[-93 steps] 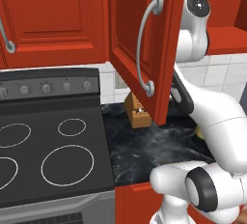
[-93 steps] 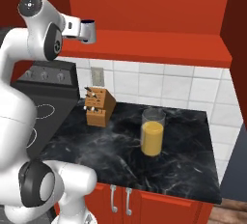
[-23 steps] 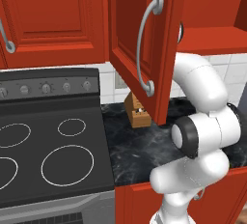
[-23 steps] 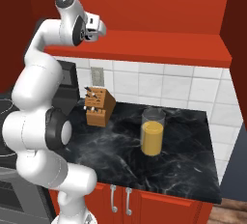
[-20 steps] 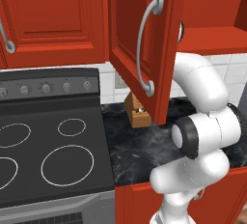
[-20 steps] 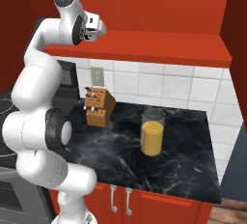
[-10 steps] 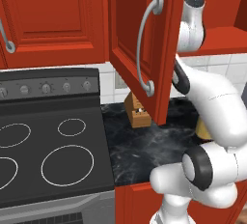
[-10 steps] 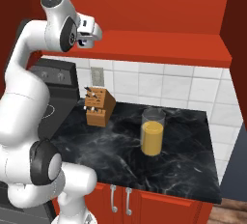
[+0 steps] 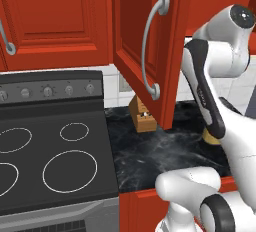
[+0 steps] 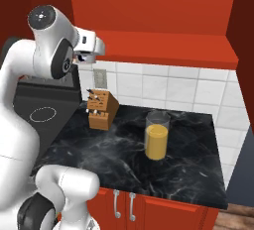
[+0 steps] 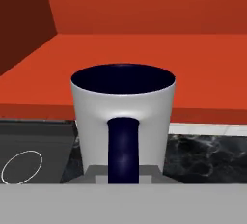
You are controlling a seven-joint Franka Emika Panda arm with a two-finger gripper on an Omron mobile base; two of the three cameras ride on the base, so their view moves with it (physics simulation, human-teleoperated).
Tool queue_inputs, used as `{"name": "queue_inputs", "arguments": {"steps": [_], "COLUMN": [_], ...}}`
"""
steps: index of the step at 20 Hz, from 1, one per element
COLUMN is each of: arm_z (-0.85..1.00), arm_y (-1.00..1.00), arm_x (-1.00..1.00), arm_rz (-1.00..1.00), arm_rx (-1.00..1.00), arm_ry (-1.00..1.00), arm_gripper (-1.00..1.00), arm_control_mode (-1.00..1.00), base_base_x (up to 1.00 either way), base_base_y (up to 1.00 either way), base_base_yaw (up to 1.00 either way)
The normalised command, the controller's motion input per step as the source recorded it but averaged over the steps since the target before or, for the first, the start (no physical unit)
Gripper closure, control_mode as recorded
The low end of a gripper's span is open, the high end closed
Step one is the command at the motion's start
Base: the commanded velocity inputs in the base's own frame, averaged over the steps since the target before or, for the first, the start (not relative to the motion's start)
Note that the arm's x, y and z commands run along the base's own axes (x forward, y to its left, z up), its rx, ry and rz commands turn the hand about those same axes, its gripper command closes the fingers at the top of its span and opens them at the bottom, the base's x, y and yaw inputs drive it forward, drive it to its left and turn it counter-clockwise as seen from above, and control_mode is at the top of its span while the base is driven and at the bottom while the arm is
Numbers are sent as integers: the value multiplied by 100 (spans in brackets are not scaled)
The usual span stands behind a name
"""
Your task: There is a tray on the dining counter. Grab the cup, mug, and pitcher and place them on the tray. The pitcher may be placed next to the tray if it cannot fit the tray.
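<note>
Hand view, mug [image 11: 123, 117] upright in gripper, handle twd cam

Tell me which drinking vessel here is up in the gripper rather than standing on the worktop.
The white mug with the dark handle: it is held up close before the hand camera, handle toward it. The glass pitcher of orange liquid stands on the black worktop.

Red kitchen corner with black marble worktop [image 10: 124, 167]

White wall tiles [image 10: 171, 87] back the worktop; a black stove [image 9: 50, 161] adjoins its left edge, an open cabinet door [image 9: 145, 46] hangs above.
</note>
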Motion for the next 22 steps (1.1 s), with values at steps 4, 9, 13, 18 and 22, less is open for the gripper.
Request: {"name": "queue_inputs", "arguments": {"steps": [4,9,13,18,22], "arm_z": [0,0,-4,-14,0], "arm_y": [-28,-19,-4,0,0], "arm_x": [-100,-100,-98,-73,-36], "arm_rz": [0,0,0,0,0], "arm_rx": [0,0,0,0,0], "arm_ry": [0,0,1,5,3], "arm_gripper": [100,100,100,100,100], "arm_control_mode": [-100,-100,-100,-100,-100], "base_base_x": [0,0,0,0,0], "base_base_y": [0,0,0,0,0], "base_base_yaw": [0,0,0,0,0]}}
